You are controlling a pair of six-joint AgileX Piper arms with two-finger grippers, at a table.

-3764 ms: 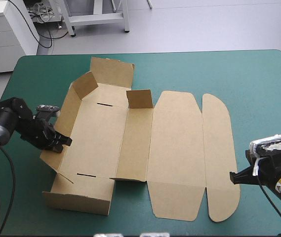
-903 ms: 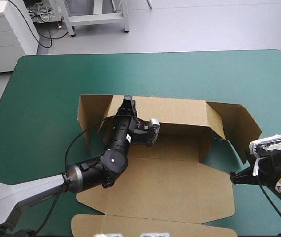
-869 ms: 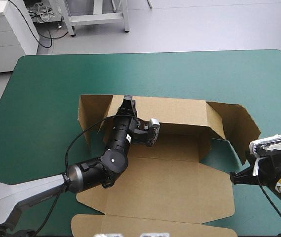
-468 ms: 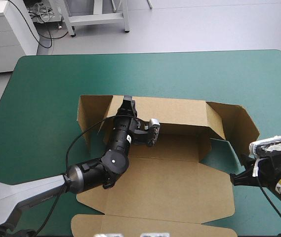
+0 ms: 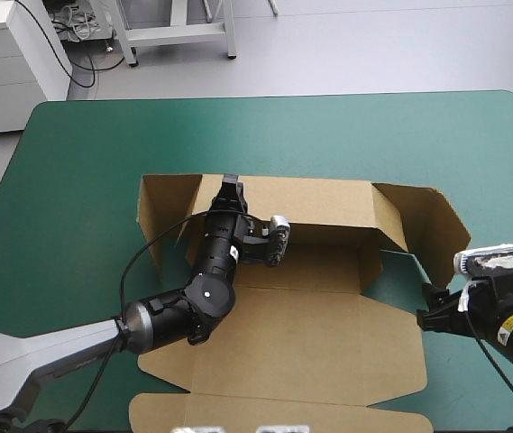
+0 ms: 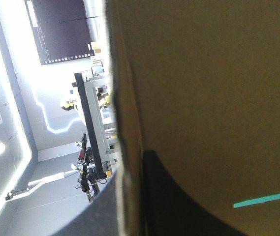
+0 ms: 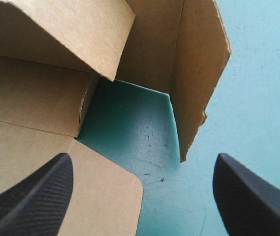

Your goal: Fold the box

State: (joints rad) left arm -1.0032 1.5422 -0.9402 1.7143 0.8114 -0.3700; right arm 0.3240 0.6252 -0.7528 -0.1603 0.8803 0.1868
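The brown box (image 5: 310, 334) lies mid-table with its far wall raised, an end flap standing at each side and its lid panels flat toward the near edge. My left gripper (image 5: 231, 191) reaches over the box floor and is shut on the far wall's top edge. In the left wrist view the board (image 6: 203, 98) fills the right part of the picture, its edge pinched at my left gripper (image 6: 130, 164). My right gripper (image 5: 429, 316) is open, well above the cover just off the box's right end. In the right wrist view it (image 7: 142, 196) faces the right end flap (image 7: 194, 73) and the flat panel's rounded corner (image 7: 115, 196).
Teal-green cover (image 5: 373, 135) runs from the box to the table's far edge and round both ends. A wedge of cover (image 7: 130, 123) shows between the right end flap and the inner flap. The table's right edge lies close behind the right arm.
My right gripper has opened. The box's right side has shifted slightly left. The left gripper keeps its hold on the far wall.
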